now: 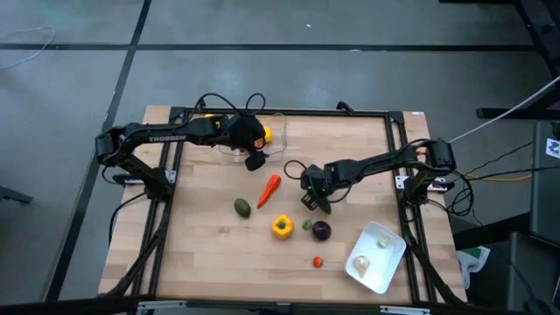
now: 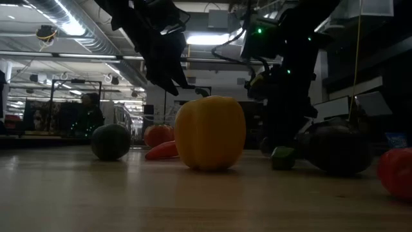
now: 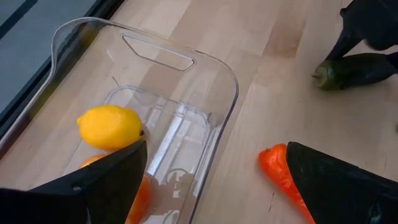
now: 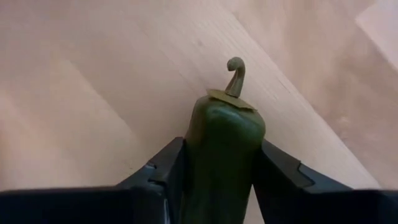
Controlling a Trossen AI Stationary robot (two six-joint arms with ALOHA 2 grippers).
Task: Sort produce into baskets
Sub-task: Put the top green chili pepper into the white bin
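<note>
Right wrist view: right end effector (image 4: 221, 180) seemingly clamped on green pepper (image 4: 222, 149); left end effector (image 3: 211, 180) apart

Right arm stretched in low over the middle of the table, right gripper (image 1: 317, 200) angled down, both fingers (image 4: 163, 165) pressed flat against what sits between them. Left arm reaches along the far edge, left gripper (image 1: 253, 149) tipped downward, fingers (image 3: 106, 180) spread wide apart, holding nothing, hanging above the tabletop.

A lab or workshop: grey concrete floor (image 1: 262, 70), ceiling ducts (image 2: 96, 38) (strip lights beside), loose cables (image 1: 516, 105)
</note>
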